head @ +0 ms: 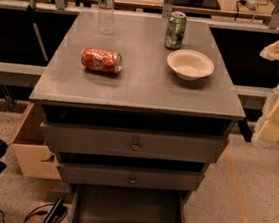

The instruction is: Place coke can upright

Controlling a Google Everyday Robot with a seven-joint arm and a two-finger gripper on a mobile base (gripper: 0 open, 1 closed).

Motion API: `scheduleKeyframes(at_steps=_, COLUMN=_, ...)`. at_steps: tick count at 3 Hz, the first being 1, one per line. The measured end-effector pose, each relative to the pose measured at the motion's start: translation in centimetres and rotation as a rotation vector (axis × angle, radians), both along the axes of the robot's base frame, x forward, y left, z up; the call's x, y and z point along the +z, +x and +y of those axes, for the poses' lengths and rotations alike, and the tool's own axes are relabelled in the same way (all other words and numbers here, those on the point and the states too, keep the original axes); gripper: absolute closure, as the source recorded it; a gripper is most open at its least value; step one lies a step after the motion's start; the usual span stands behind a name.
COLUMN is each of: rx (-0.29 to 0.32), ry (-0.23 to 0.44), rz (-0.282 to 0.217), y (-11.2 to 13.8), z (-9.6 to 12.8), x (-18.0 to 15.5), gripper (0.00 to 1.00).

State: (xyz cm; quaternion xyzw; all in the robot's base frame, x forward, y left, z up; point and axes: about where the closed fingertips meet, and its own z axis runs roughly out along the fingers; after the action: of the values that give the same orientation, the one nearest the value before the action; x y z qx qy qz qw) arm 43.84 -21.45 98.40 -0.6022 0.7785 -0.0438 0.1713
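The coke can (101, 60) is red-orange with white lettering and a silver end. It lies on its side on the left half of the grey cabinet top (137, 90), its silver end facing right. My gripper (272, 129) hangs at the far right edge of the view, beyond the cabinet's right side and higher than its top. It is far from the can and holds nothing that I can see.
A clear plastic bottle (106, 6) stands at the back left of the top. A green can (175, 30) stands upright at the back middle. A white bowl (190, 64) sits in front of the green can. The cabinet has three drawers (134, 145) below.
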Motion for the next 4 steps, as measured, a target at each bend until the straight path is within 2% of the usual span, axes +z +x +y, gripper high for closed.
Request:
scheduleKeyframes(at_steps=1, rx=0.0, ry=0.0, rz=0.0, y=0.0, z=0.0, x=0.0, gripper=0.0)
scheduleKeyframes(at_steps=2, rx=-0.012, ry=-0.019, rz=-0.013, y=2.1, z=1.6, x=1.2, gripper=0.0)
scheduleKeyframes(at_steps=3, rx=-0.06, ry=-0.091, rz=-0.036, y=6.2, z=5.1, x=3.3, gripper=0.0)
scheduleKeyframes(at_steps=4, rx=-0.103, ry=-0.157, rz=-0.087, y=10.4, z=8.6, x=5.3, gripper=0.0)
